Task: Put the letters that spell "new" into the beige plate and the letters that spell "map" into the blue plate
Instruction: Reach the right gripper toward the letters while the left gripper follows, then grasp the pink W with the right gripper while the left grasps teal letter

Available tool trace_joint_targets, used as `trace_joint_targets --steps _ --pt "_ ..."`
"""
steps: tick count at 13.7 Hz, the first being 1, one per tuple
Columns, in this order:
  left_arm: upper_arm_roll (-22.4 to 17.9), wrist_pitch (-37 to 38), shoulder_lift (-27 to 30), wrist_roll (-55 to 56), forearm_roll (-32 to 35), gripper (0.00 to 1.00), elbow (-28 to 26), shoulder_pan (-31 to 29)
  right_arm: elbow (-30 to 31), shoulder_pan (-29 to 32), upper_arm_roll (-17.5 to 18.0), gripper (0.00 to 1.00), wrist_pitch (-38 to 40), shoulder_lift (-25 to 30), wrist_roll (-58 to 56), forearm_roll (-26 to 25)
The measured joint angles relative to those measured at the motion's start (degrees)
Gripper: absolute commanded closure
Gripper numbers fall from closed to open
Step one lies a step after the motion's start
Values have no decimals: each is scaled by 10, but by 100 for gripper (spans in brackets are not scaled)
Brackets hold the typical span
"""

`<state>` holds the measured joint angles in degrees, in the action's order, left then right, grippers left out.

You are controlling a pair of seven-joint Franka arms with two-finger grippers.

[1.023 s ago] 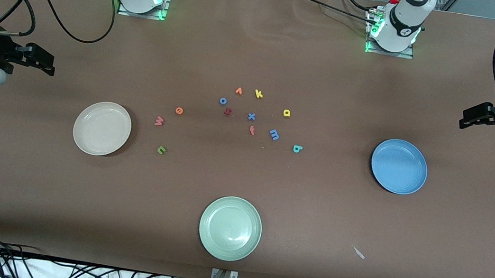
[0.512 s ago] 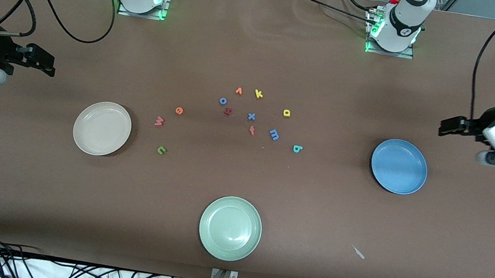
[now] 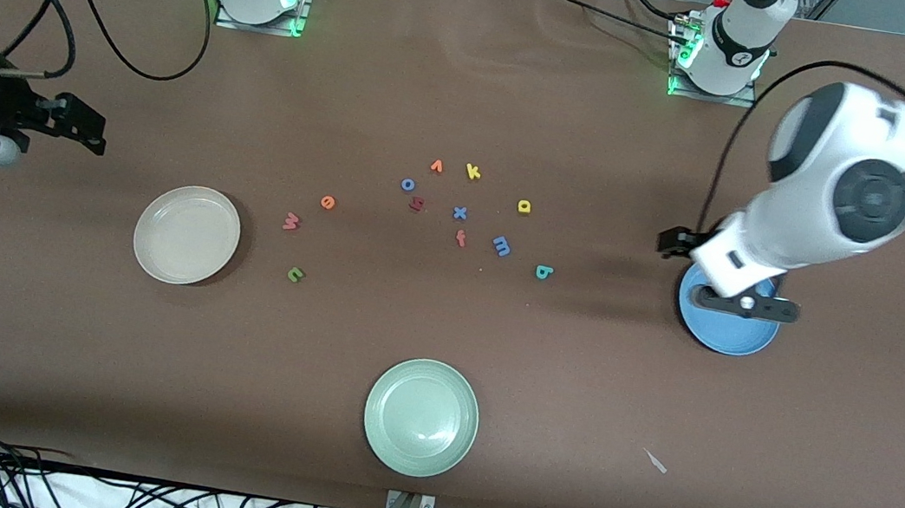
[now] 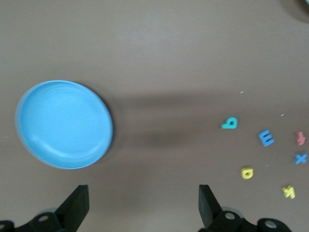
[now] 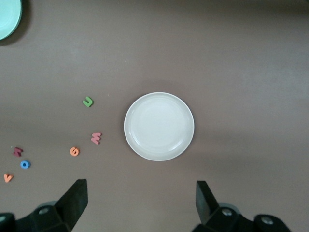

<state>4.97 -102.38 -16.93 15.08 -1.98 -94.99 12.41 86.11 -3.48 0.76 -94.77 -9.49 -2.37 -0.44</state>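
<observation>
Beige plate [image 3: 186,235]: empty, toward the right arm's end of the table; rigid.
Blue plate [image 3: 727,329]: empty, toward the left arm's end.
Left gripper [image 4: 143,205]: jaws wide, empty, in the air by the blue plate.
Right gripper [image 5: 141,203]: jaws wide, empty, near the beige plate.
n [image 3: 295,273], e [image 3: 327,203], w [image 3: 291,221]: beside the beige plate.
m [image 3: 502,246], a [image 3: 523,206], p [image 3: 544,272]: mid-table.
Handling: probably light, soft, flat foam; pinch across outer edges.

left gripper [image 4: 140,205] raised, jaws apart, right gripper [image 5: 140,203] raised, jaws apart
</observation>
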Motion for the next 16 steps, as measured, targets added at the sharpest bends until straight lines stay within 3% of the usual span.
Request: trace_joint_targets --steps 6,12,16 --pt "5 -130 -97 117 0 0 -14 84 10 -37 1 0 -94 -83 56 6" --pt "11 -213 -188 179 0 0 -14 114 61 -85 2 0 -211 -141 122 6" --pt "14 -245 -219 195 0 11 -14 115 136 -123 3 0 -315 -167 165 6"
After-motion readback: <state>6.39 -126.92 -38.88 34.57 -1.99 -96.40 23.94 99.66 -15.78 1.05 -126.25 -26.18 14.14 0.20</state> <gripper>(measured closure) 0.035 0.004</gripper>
